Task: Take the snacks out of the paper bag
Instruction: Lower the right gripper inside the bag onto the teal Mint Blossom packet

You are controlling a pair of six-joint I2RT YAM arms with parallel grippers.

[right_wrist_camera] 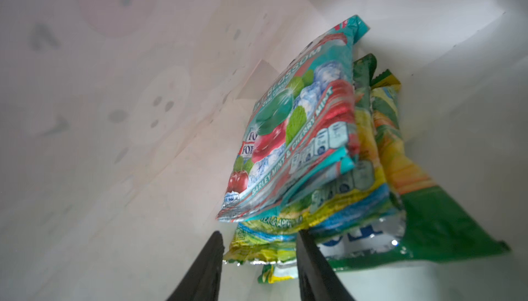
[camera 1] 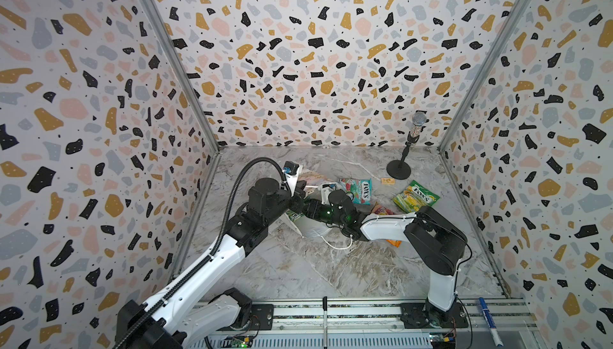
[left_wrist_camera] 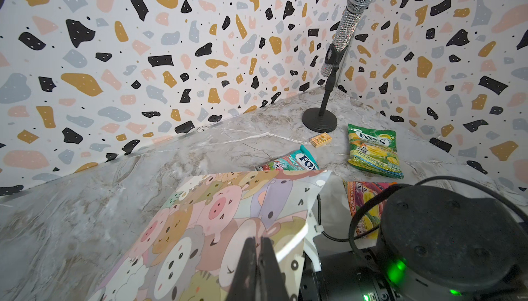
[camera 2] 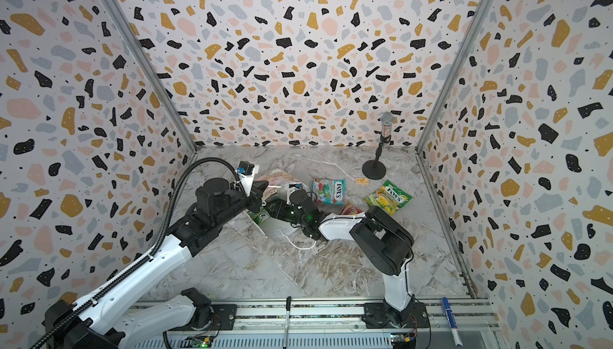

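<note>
While left fingers (left_wrist_camera: 248, 269) clamp the paper bag (left_wrist_camera: 214, 213), right fingers (right_wrist_camera: 203, 268) stand parted astride a green-yellow packet (right_wrist_camera: 257, 252).

The bag (left_wrist_camera: 217, 222) has one side covered with pastel cartoon animals in pink, beige and lilac; its inside is white. The counter (camera 1: 331, 264) is grey-brown marble. The teal packet (camera 1: 356, 189) has also red, the green packet (camera 1: 415, 196) yellow, the orange packet (left_wrist_camera: 361, 196) pink. The walls (camera 1: 315, 49) are white with black, ochre, pink and grey blotches.
</note>
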